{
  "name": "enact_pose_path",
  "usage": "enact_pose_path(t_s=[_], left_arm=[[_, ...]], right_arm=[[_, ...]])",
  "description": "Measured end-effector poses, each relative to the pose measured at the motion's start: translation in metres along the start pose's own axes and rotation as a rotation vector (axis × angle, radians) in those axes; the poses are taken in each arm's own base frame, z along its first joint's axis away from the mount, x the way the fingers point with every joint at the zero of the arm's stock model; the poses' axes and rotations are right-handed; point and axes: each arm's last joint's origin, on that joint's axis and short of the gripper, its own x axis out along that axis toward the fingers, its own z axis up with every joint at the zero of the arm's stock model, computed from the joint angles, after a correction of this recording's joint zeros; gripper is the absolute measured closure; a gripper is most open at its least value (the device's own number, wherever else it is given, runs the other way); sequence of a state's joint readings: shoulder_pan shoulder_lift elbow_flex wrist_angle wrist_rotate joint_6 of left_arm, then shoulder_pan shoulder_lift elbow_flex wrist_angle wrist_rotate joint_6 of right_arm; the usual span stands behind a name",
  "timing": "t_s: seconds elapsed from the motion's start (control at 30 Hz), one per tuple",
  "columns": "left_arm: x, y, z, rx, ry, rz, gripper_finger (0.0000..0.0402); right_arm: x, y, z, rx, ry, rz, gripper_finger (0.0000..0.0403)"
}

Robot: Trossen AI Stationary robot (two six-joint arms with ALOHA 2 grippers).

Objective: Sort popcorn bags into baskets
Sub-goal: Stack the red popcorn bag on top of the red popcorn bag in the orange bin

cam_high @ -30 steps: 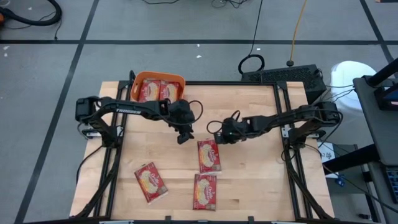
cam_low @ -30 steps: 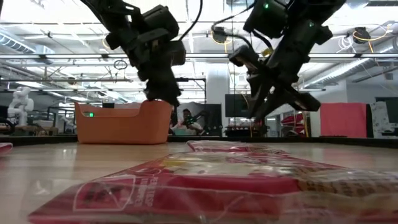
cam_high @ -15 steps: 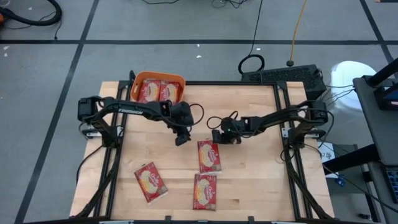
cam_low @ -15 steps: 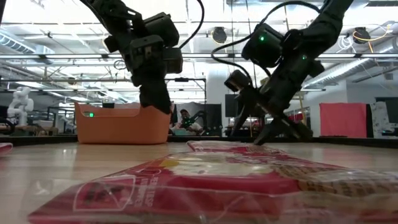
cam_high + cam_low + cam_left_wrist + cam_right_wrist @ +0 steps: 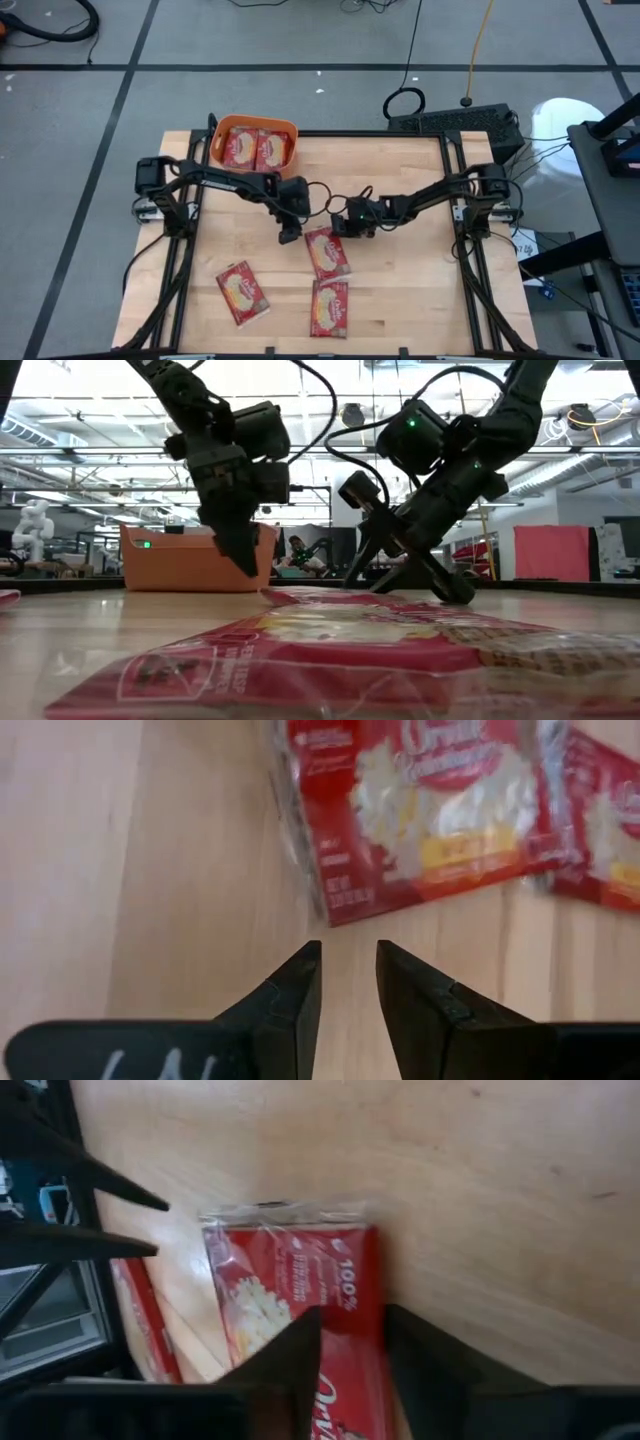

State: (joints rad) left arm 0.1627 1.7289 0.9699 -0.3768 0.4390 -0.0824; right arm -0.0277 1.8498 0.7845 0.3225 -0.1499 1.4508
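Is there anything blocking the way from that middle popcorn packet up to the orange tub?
The left gripper and its arm hang beside the middle popcorn bag, between it and the orange tub at the table's far left corner. They sit above the bare wood, so nothing on the table itself blocks the path.

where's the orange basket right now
In the high view the orange basket sits at the table's far edge, on the left arm's side, with two popcorn bags lying inside it, beyond the left gripper.

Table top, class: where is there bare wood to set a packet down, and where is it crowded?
Bare: the table's right side, beyond the right arm, and the strip below the orange tub. Crowded: the centre, where both claws meet over the three loose packets.
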Motion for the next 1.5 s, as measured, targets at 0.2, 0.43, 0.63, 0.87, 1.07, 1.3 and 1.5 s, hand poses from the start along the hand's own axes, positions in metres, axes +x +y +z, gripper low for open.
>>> enact_pose_path(t_s=[0.2, 0.43, 0.63, 0.87, 1.07, 1.3, 1.5], left_arm=[[0.003, 0.002, 0.0, -0.037, -0.003, 0.002, 0.03], [-0.026, 0.005, 0.006, -0.148, -0.085, 0.014, 0.03], [-0.048, 0.01, 0.008, -0.126, -0.153, 0.015, 0.0282], [-0.037, 0.022, 0.001, -0.038, -0.197, 0.002, 0.0169], [-0.027, 0.022, -0.005, 0.07, -0.286, -0.055, 0.0093], [-0.017, 0.025, -0.018, 0.075, -0.384, -0.089, 0.0113], [-0.006, 0.028, -0.027, 0.078, -0.418, -0.103, 0.0164]], right_arm=[[0.0, 0.005, 0.002, -0.037, -0.05, 0.055, 0.0394], [-0.004, 0.016, 0.007, -0.1, -0.085, 0.166, 0.0401], [-0.014, 0.024, 0.006, -0.205, -0.112, 0.192, 0.0402], [-0.021, 0.032, 0.006, -0.322, -0.144, 0.232, 0.0403], [-0.025, 0.04, 0.006, -0.397, -0.177, 0.301, 0.0403], [-0.026, 0.042, 0.006, -0.421, -0.187, 0.321, 0.0403], [-0.026, 0.043, 0.006, -0.447, -0.193, 0.323, 0.0403]])
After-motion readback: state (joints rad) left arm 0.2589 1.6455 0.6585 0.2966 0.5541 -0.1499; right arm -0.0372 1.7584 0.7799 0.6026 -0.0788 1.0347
